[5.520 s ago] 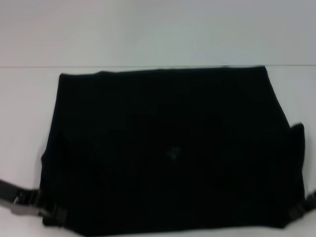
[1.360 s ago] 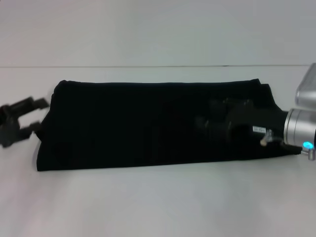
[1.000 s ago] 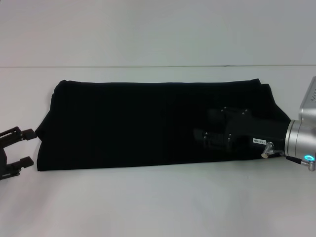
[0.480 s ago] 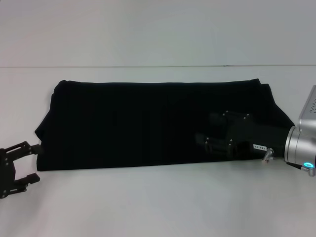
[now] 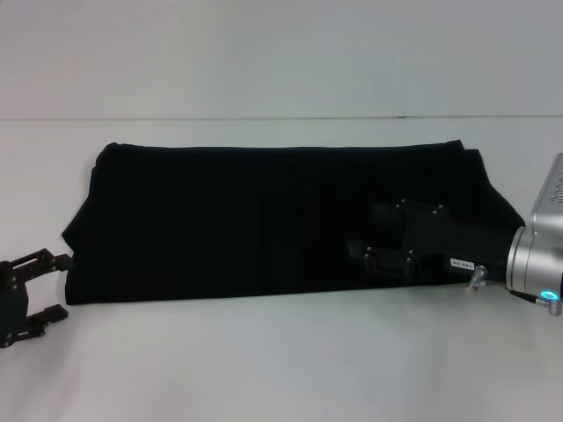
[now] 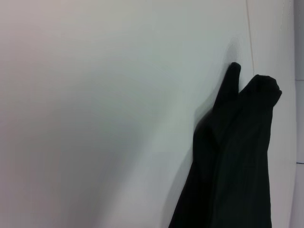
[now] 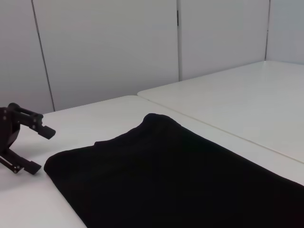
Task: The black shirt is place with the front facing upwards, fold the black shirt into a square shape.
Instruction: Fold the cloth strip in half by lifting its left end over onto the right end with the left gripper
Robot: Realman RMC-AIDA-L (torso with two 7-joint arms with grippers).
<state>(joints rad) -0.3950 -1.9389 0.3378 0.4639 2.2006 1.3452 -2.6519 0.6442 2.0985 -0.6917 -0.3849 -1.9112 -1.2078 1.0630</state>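
Where white wall panels (image 7: 104,47) rise, black shirt (image 5: 264,224) covers white table (image 5: 281,369)

The black shirt (image 5: 264,224) is folded into a long band, so its lettering and neck label are tucked out of sight. The right hand (image 5: 374,248) lies over the cloth, black on black (whether its fingers pinch fabric cannot be told). The left hand (image 5: 54,286) is cut off by the head view's edge.
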